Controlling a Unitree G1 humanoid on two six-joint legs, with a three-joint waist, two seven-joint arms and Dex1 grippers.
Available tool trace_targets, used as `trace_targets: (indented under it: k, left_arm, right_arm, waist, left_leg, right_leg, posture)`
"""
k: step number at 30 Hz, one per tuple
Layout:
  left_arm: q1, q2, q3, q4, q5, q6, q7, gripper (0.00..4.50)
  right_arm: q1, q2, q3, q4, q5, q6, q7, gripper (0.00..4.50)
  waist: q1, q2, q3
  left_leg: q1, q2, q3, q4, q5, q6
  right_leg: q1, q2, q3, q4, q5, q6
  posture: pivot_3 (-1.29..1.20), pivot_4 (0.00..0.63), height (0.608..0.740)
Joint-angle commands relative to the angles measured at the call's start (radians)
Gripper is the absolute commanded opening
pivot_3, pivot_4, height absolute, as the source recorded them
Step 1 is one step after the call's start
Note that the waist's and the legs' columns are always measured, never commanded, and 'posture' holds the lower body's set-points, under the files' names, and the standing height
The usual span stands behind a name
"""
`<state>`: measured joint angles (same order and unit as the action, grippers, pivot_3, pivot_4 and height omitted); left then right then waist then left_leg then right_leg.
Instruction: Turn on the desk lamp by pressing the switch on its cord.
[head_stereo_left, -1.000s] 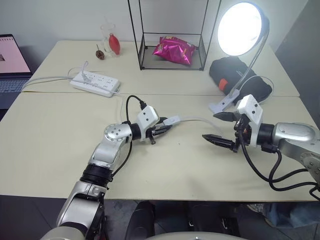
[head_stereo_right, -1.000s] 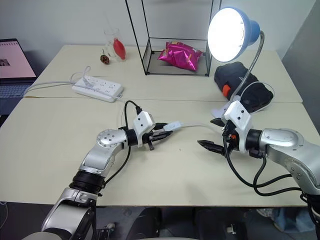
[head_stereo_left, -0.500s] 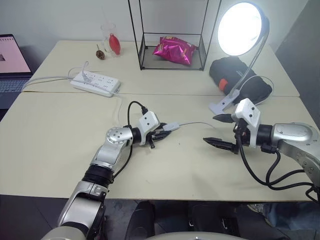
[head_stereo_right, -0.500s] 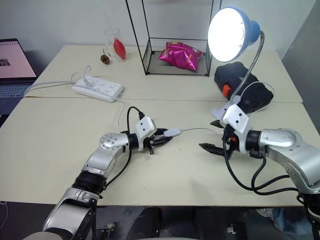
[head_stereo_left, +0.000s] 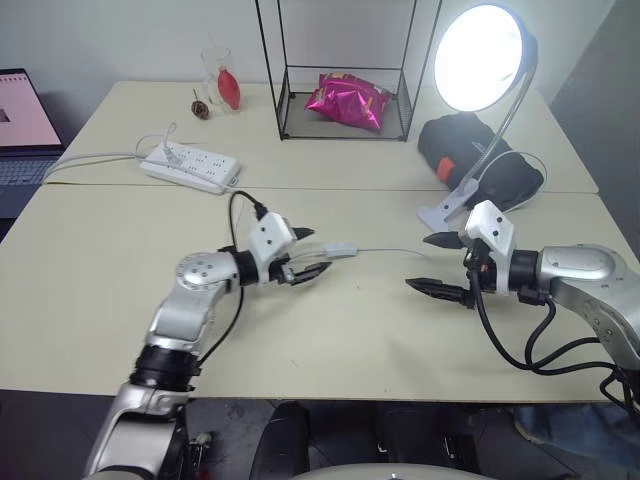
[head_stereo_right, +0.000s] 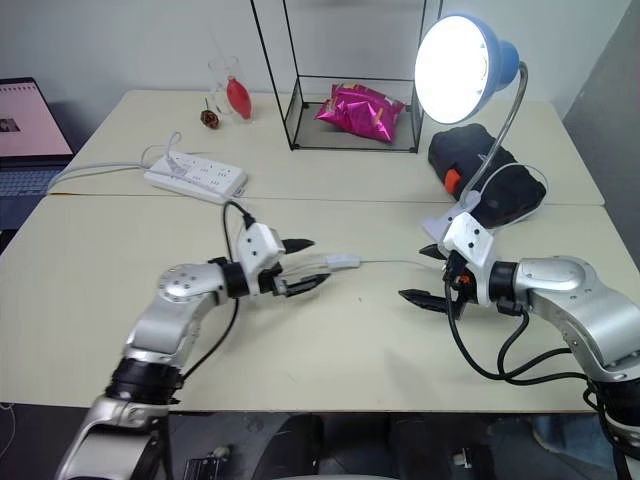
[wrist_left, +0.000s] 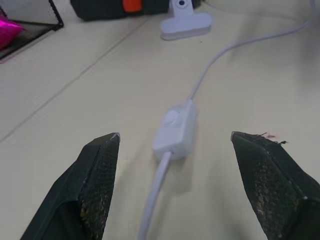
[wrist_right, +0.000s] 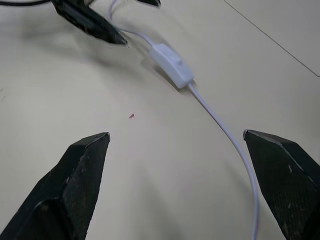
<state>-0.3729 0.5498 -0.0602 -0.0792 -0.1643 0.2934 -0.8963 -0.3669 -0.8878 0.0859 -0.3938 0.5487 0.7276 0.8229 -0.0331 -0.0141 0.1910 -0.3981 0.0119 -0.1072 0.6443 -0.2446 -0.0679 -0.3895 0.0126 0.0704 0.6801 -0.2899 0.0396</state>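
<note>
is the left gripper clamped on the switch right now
No, the left gripper stands open, its fingers apart on either side of the switch, which lies free on the table.

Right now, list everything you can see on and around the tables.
desk lamp: one, blue shade, lit, far right.
switch: one, white, on table between the grippers.
cord: one, white, thin, from switch toward lamp clamp.
power strip: one, white, far left.
wire frame: one, black, far middle.
snack bag: one, pink, inside frame.
glass: one, clear, red item inside.
black bag: one, behind lamp.
laptop: one, left edge.
left gripper: open, at switch.
right gripper: open.
</note>
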Motion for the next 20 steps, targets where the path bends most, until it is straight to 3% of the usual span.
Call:
trace_targets:
  k: [1,8,20]
  left_arm:
    - [0.073,0.089,0.138,-0.204,-0.056,0.147,0.049,3.7]
    - [0.276,0.211,0.395,-0.356,-0.151,0.299,0.073,3.7]
    - [0.346,0.238,0.45,-0.379,-0.217,0.307,0.067,3.7]
  right_arm:
    - [-0.014,-0.005,-0.039,0.034,-0.018,-0.072,0.063,4.5]
    - [-0.02,-0.015,-0.075,0.169,-0.075,-0.211,0.155,4.5]
    - [-0.06,-0.038,-0.054,0.28,-0.154,-0.301,0.265,4.5]
  waist:
    - [0.0,0.0,0.0]
    - [-0.003,-0.001,0.001]
    - [0.001,-0.001,0.001]
  left_leg:
    - [0.0,0.0,0.0,0.0,0.0,0.0]
    - [0.0,0.001,0.0,-0.001,0.0,0.0]
    - [0.001,0.0,0.001,0.0,0.0,0.0]
  right_leg:
    - [0.0,0.0,0.0,0.0,0.0,0.0]
    - [0.0,-0.001,0.0,0.0,-0.001,-0.001]
    - [0.0,-0.001,0.0,0.0,-0.001,-0.001]
  posture:
    - [0.0,0.15,0.74]
    - [0.0,0.15,0.74]
    - [0.0,0.15,0.74]
